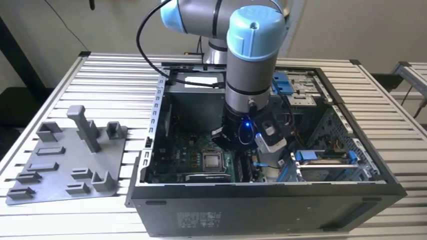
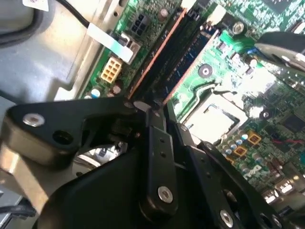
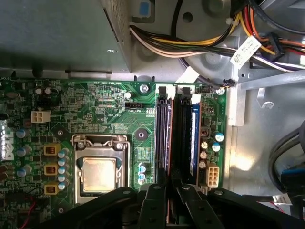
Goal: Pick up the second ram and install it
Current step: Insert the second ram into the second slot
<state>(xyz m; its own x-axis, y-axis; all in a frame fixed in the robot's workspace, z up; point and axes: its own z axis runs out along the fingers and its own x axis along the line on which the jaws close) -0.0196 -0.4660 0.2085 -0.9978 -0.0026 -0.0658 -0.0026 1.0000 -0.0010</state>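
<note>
Open computer case (image 1: 347, 150) on slatted desk (image 1: 100, 95); grey fixture tray (image 1: 67, 160) beside it. Tool (image 3: 170, 198) down inside, over motherboard (image 3: 105, 109), fingers clenched on second ram (image 3: 167, 138) standing in its slot beside processor socket (image 3: 97, 174).

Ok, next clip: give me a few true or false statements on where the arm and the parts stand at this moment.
1. The claw is down inside the open computer case, over the motherboard. True.
2. The grey fixture tray lies on the table at the exterior view's right of the case. False: it lies at the exterior view's left.
3. In the first wrist view, the claw sits midway along the memory slots. True.
4. A cooler with a fan covers the processor. False: its bare metal top shows in its socket, with nothing on it.
</note>
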